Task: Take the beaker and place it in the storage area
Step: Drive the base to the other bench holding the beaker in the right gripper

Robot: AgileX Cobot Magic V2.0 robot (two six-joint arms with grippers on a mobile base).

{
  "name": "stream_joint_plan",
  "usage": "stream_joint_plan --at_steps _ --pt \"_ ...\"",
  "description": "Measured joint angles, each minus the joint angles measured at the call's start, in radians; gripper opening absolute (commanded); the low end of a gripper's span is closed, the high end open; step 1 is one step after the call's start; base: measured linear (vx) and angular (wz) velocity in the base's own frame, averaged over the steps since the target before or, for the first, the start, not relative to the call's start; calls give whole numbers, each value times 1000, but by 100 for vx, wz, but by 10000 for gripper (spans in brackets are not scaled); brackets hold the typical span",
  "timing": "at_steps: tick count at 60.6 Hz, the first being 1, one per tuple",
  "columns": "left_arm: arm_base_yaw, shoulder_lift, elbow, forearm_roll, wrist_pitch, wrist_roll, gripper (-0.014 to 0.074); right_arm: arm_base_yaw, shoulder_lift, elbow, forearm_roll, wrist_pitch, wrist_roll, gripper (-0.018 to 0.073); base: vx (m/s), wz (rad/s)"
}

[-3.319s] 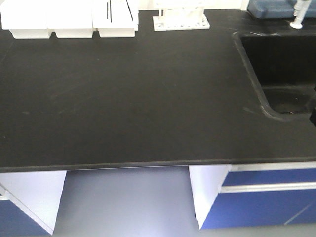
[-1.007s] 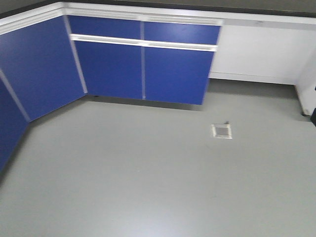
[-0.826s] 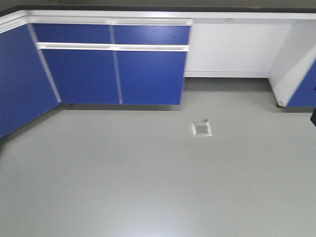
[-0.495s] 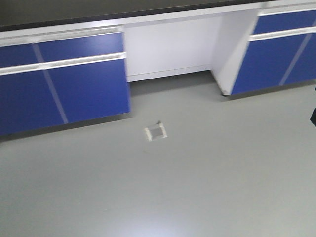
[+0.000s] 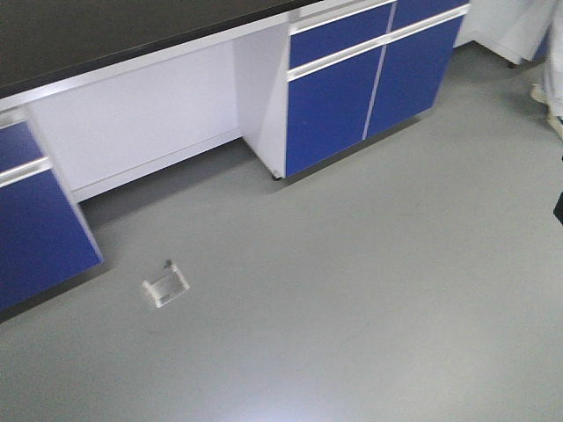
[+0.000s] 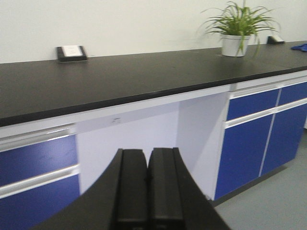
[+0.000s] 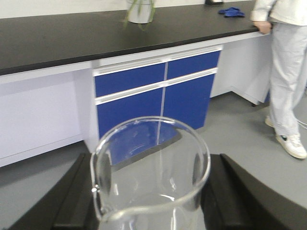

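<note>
The beaker [image 7: 146,199], clear glass with its rim towards the camera, sits between the two black fingers [image 7: 72,196] of my right gripper [image 7: 153,165], which is shut on it, above the grey floor. My left gripper [image 6: 147,155] is shut and empty, its pads pressed together. It points at the storage area [image 6: 144,79], a long black benchtop with a small black box with a white face [image 6: 72,52] at its back. This benchtop also shows in the front view [image 5: 106,35] at the top left, and the right wrist view also shows a black benchtop [image 7: 57,43].
Blue cabinets [image 5: 352,88] and a white kneehole [image 5: 141,123] stand under the bench. A floor drain [image 5: 165,285] lies in the grey floor. A potted plant [image 6: 238,28] stands on the bench. A person in white [image 7: 283,72] stands at its right end, near a blue cloth [image 7: 230,10].
The front view has left the sink bench and swung across the floor. Over the last second the cabinets, kneehole and floor drain slid to the left in the picture.
</note>
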Motion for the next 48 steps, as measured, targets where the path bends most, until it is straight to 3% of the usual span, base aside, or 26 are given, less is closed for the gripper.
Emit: stream_joint_plan --at_steps 21,48 --pt "0 0 0 0 0 0 -8 0 0 0 0 0 0 -3 39 -25" --pt "0 0 0 0 0 0 -8 0 0 0 0 0 0 -3 46 5"
